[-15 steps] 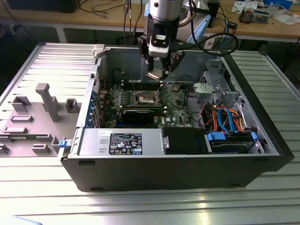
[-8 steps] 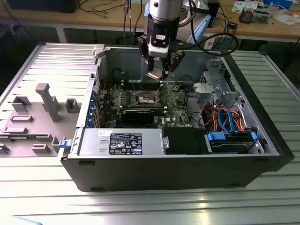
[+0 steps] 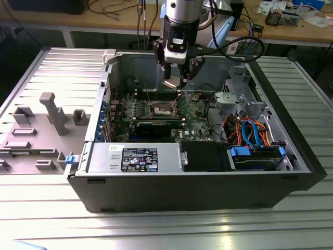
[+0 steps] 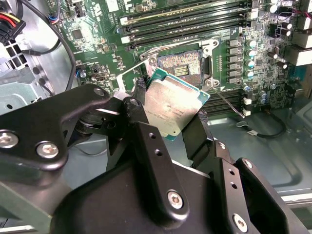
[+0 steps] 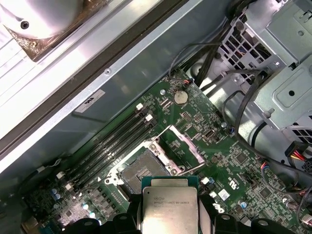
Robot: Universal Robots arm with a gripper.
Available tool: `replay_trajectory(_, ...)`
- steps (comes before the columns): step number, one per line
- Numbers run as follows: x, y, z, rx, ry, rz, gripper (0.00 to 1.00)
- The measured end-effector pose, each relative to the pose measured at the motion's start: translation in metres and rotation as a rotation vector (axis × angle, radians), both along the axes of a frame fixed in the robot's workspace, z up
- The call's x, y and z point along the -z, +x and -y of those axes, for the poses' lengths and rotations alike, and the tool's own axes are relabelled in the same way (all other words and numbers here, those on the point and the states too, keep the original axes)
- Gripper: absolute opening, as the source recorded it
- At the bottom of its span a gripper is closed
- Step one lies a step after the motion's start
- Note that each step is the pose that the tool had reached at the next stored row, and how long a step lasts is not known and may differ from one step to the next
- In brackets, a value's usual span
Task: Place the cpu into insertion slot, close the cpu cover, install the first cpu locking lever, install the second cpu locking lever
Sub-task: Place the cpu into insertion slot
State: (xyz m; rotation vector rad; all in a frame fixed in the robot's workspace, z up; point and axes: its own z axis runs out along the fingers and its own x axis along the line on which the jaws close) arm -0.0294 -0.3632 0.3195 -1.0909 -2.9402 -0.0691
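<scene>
My gripper [image 3: 176,81] is shut on the cpu [image 3: 172,83] and hangs above the green motherboard inside the open computer case. In both wrist views the cpu [image 4: 173,105] [image 5: 169,207] shows as a flat square chip with a silvery-tan face, tilted, with black fingers [image 4: 140,95] pinching two opposite edges. The insertion slot [image 4: 179,63] [image 5: 142,173] [image 3: 160,108] lies uncovered just beyond the chip, its dark centre exposed. The cpu cover [image 5: 189,148], a thin silver frame, stands swung open at one side of the slot.
Long memory slots [image 4: 185,22] run beside the slot. A black expansion card [image 3: 156,125] lies nearer the case front, past it a power supply [image 3: 135,156]. A metal drive cage [image 3: 240,94] and blue cables [image 3: 251,131] sit on the exterior view's right. A grey fixture [image 3: 52,112] stands outside the case.
</scene>
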Motion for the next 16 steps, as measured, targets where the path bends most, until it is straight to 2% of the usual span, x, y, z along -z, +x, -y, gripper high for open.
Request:
replay_trajectory(8,0.0,0.0,0.0,0.012,0.0,0.0,0.55)
replay_trajectory(16,0.0001,0.0,0.0,0.046,0.0,0.0,0.55)
